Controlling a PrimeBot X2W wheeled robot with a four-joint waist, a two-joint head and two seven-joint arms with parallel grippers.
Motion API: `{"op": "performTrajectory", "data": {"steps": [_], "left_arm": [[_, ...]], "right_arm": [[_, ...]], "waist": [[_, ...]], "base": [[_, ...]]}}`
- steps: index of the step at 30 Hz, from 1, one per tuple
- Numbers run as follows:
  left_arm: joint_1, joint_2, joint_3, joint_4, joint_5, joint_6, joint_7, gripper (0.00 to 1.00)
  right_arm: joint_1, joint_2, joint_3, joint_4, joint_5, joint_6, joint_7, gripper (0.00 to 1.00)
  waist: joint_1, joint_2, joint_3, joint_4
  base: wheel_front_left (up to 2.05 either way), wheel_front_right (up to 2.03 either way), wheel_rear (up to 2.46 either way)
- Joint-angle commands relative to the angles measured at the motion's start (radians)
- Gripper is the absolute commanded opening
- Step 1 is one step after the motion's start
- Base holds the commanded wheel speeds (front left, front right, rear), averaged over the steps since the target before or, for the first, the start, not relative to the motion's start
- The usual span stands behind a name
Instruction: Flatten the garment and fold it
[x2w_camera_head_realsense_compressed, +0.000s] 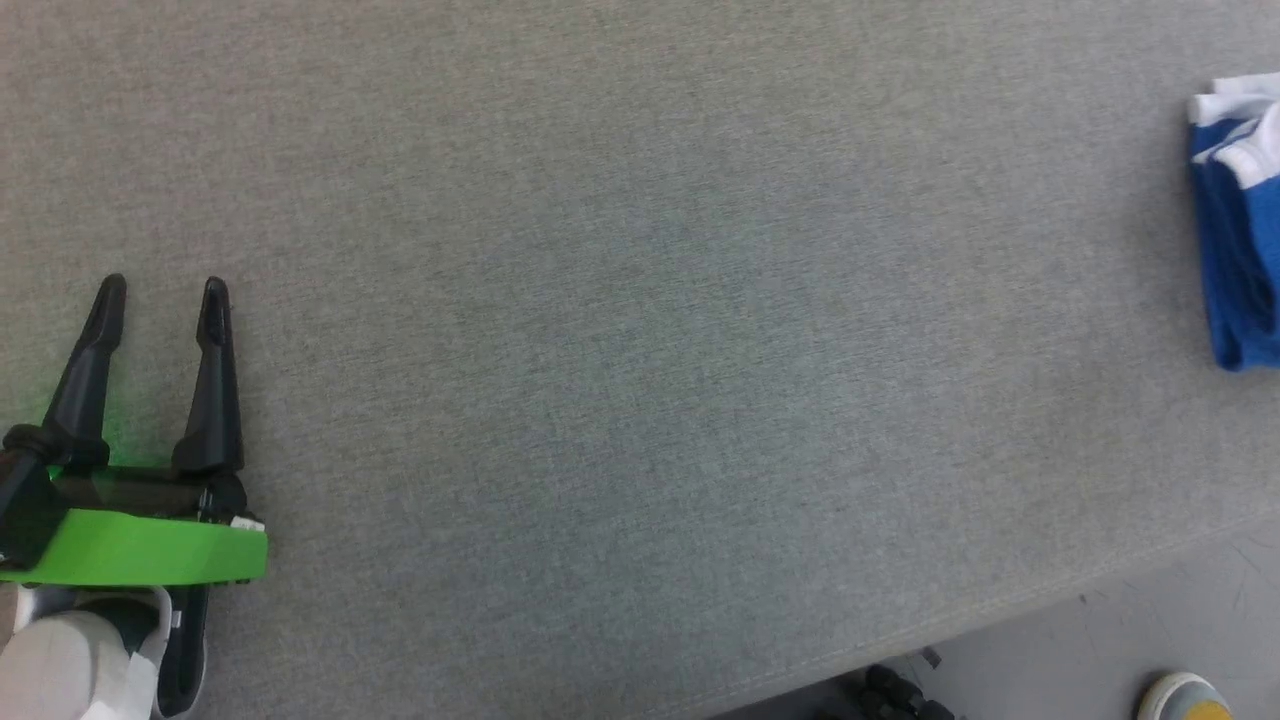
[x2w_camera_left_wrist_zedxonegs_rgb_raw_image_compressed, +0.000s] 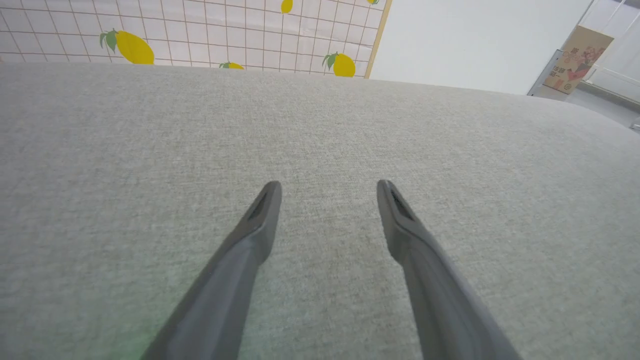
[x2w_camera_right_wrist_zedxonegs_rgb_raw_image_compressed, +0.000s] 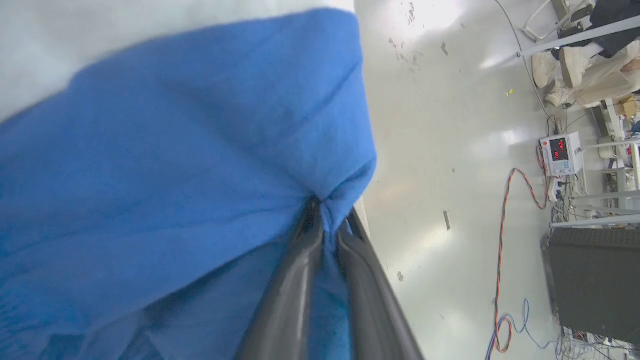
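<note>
The garment (x2w_camera_head_realsense_compressed: 1240, 250), bright blue with white trim, lies bunched at the far right edge of the head view on the grey table (x2w_camera_head_realsense_compressed: 640, 300). In the right wrist view the blue garment (x2w_camera_right_wrist_zedxonegs_rgb_raw_image_compressed: 175, 150) hangs close to the camera, and my right gripper (x2w_camera_right_wrist_zedxonegs_rgb_raw_image_compressed: 330, 210) is shut on a pinched fold of it at the table's edge. My left gripper (x2w_camera_head_realsense_compressed: 163, 288) rests low at the left over bare table, far from the garment. In its own view the left gripper (x2w_camera_left_wrist_zedxonegs_rgb_raw_image_compressed: 328, 187) stands open with nothing between its fingers.
The table's front edge runs across the lower right, with floor below it and a shoe (x2w_camera_head_realsense_compressed: 1190, 700) there. A lemon-print wall (x2w_camera_left_wrist_zedxonegs_rgb_raw_image_compressed: 125, 47) stands behind the table. Cables (x2w_camera_right_wrist_zedxonegs_rgb_raw_image_compressed: 500, 250), a small meter (x2w_camera_right_wrist_zedxonegs_rgb_raw_image_compressed: 562, 152) and a dark cabinet (x2w_camera_right_wrist_zedxonegs_rgb_raw_image_compressed: 595, 280) are on the floor.
</note>
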Motion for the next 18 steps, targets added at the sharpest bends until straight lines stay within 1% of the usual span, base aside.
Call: {"op": "performTrajectory", "data": {"steps": [1,5,10,12,18], "left_arm": [[0.003,0.009,0.005,-0.001,0.001,0.009,0.002,1.0],[0.008,0.01,0.004,-0.003,-0.002,0.011,0.002,1.0],[0.021,0.005,0.003,0.014,-0.005,0.017,-0.007,1.0],[0.025,-0.001,0.001,0.027,-0.008,0.019,-0.017,1.0],[0.035,-0.029,0.0,0.081,-0.013,0.037,-0.049,1.0]], "right_arm": [[-0.01,0.007,-0.021,0.005,-0.022,-0.002,-0.02,1.0],[-0.013,0.013,-0.063,0.019,-0.057,-0.002,-0.046,1.0],[-0.032,0.004,-0.064,0.037,-0.056,-0.002,-0.095,1.0],[-0.048,-0.001,-0.045,0.032,-0.038,-0.002,-0.117,1.0],[-0.097,-0.018,0.109,-0.049,0.053,-0.002,-0.231,1.0]], "waist": [[-0.0001,-0.0001,0.005,0.008],[-0.0001,-0.0001,-0.001,0.009],[-0.0001,-0.0001,-0.048,0.007],[-0.0001,-0.0001,-0.078,0.009],[-0.0001,-0.0001,-0.186,0.019]], "base": [[0.0,0.0,0.0],[0.0,0.0,0.0],[0.0,0.0,0.0],[0.0,0.0,0.0],[0.0,0.0,0.0]]}}
